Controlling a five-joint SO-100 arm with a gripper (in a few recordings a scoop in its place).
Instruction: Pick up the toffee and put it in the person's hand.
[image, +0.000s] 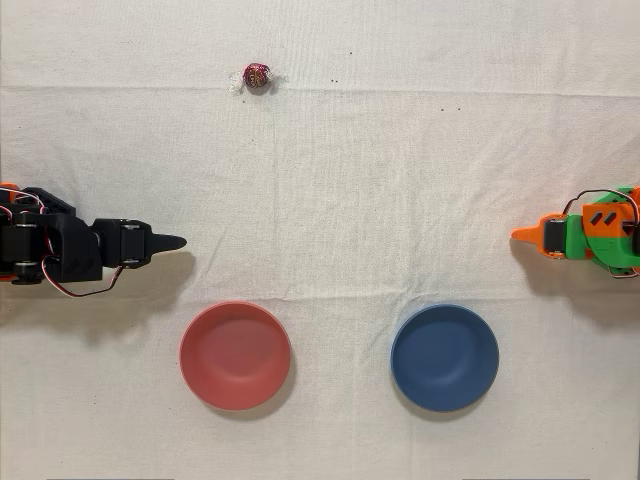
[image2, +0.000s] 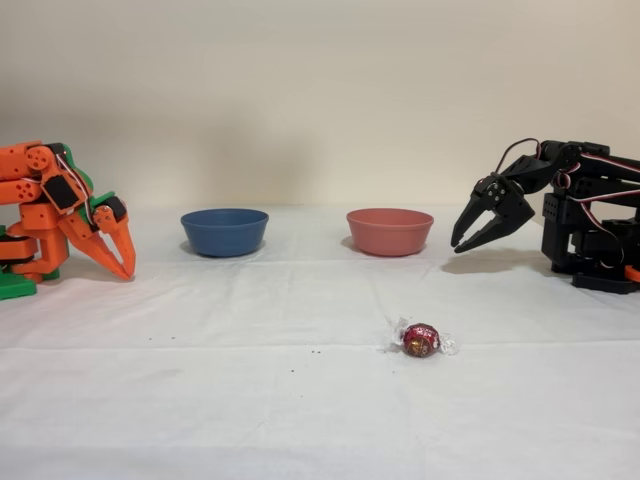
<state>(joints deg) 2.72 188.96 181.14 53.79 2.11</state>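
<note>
Black arm sits folded at the overhead view's left edge, gripper hanging above the cloth with nothing in it; the side view shows the jaws slightly parted. The toffee lies alone on the cloth well off, at about one o'clock from the gripper overhead, twisted ends running left-right. In the side view it sits nearer the camera. Reach goes out and across. No receiving hand yet, so the drop-off spot can't be judged.
</note>
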